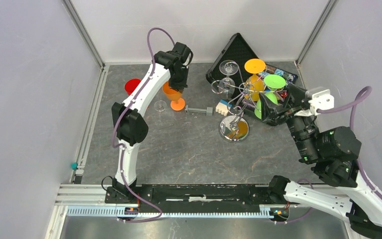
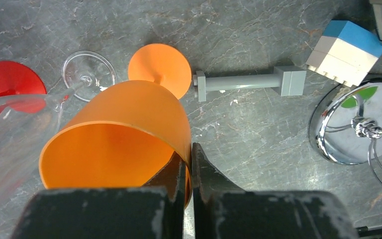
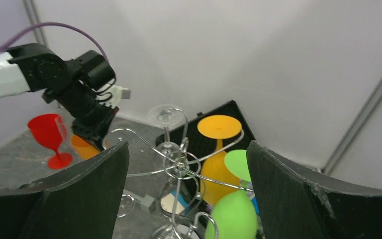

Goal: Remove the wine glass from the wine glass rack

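Left gripper (image 2: 191, 160) pinched the orange wine glass (image 2: 119, 129), foot down near the table's (image 1: 179, 149) far edge, release due next, I reckoned; right gripper (image 3: 187, 164) gaped wide beside the wine glass rack (image 1: 234, 128)

Seen from overhead, the left arm's jaws are hidden under its own wrist. In the left wrist view they cover the near rim of the orange glass (image 2: 124, 124). The clear glass (image 2: 10, 149) beside it is a blur, cut by the left edge. The wine glass rack (image 2: 328, 134) runs off the right edge. From the right wrist, the green glass (image 3: 231, 216) and the rack's stem drop below the frame. A teal speck (image 1: 73, 165) at the counter (image 1: 179, 149) edge is too small to name.
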Action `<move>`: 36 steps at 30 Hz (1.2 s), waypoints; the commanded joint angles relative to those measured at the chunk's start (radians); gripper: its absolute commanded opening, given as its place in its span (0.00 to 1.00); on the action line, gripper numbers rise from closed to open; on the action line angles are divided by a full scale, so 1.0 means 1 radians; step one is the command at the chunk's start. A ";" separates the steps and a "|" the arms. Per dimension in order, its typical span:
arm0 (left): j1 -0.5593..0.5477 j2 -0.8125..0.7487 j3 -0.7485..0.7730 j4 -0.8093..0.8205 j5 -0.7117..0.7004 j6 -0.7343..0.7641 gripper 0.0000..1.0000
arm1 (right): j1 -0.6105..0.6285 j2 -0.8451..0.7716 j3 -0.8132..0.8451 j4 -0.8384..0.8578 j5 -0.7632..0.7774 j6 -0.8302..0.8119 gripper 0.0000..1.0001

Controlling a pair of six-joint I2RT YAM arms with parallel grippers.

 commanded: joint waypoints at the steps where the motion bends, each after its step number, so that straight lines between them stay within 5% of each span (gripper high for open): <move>1: -0.007 0.026 0.034 0.003 -0.037 0.051 0.08 | 0.004 0.045 0.140 -0.206 0.176 0.003 0.93; 11: -0.008 0.048 0.040 0.035 -0.062 0.069 0.14 | 0.004 0.126 0.252 -0.356 0.354 -0.021 0.95; 15: -0.008 0.023 0.051 0.050 -0.061 0.075 0.35 | 0.004 0.155 0.275 -0.375 0.366 -0.006 0.96; 24: -0.005 -0.142 -0.015 0.151 0.047 0.104 0.64 | 0.004 0.295 0.439 -0.466 0.465 0.025 0.97; 36: 0.001 -0.571 -0.431 0.365 0.142 0.088 0.97 | -0.022 0.490 0.663 -0.657 0.545 -0.059 0.98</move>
